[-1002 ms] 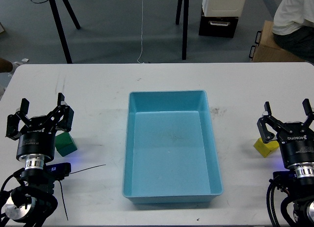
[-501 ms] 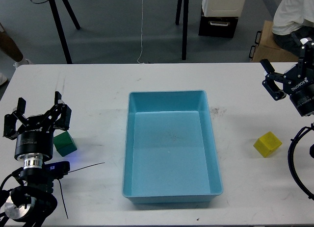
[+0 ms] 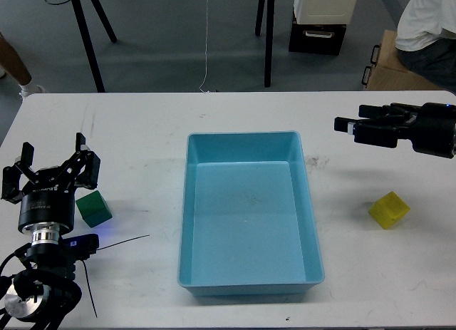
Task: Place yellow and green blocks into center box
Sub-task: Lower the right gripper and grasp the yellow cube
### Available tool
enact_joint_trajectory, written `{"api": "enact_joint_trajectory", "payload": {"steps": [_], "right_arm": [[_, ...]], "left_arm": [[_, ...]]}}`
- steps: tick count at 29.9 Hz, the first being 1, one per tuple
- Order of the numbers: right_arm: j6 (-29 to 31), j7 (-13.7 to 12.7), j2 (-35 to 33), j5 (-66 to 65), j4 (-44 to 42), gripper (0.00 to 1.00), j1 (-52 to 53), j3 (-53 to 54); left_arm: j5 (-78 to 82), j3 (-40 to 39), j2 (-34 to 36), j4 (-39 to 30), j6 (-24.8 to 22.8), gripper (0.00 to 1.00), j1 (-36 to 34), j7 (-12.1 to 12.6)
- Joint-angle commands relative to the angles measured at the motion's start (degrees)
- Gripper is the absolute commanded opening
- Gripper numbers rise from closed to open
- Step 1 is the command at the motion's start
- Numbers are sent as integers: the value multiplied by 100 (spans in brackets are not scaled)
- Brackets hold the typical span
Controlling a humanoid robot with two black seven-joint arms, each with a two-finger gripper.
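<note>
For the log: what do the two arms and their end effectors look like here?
Both are black. The left end effector has two forked fingers on a cylindrical body with white lettering, a silver wrist ring, a blue light and black cables below. The right end effector is black too; its lettering isn't visible.

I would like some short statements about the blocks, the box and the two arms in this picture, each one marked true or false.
1. The blue box has nothing inside. True.
2. The yellow block lies in the box. False: it sits on the table, right of the box.
3. The green block rests beside the left gripper. True.
4. The right gripper grips the yellow block. False: it is apart from the block, pointing sideways toward the box; its jaws cannot be told.
5. The left gripper's jaws are shut. False: they stand open.
</note>
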Motion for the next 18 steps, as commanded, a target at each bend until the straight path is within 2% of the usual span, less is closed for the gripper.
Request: {"api": "enact_joint_trajectory", "payload": {"steps": [1, 7, 18], "right_arm": [[181, 2, -455, -216, 21, 99, 739, -1072], [1294, 2, -667, -313, -23, 99, 1127, -1654], [1294, 2, -457, -1385, -128, 99, 1127, -2138]], "left_arm": [[-1, 1, -7, 16, 6, 100, 6, -7], [-1, 9, -7, 16, 6, 100, -3, 2], [-1, 53, -16, 77, 6, 100, -38, 2]]}}
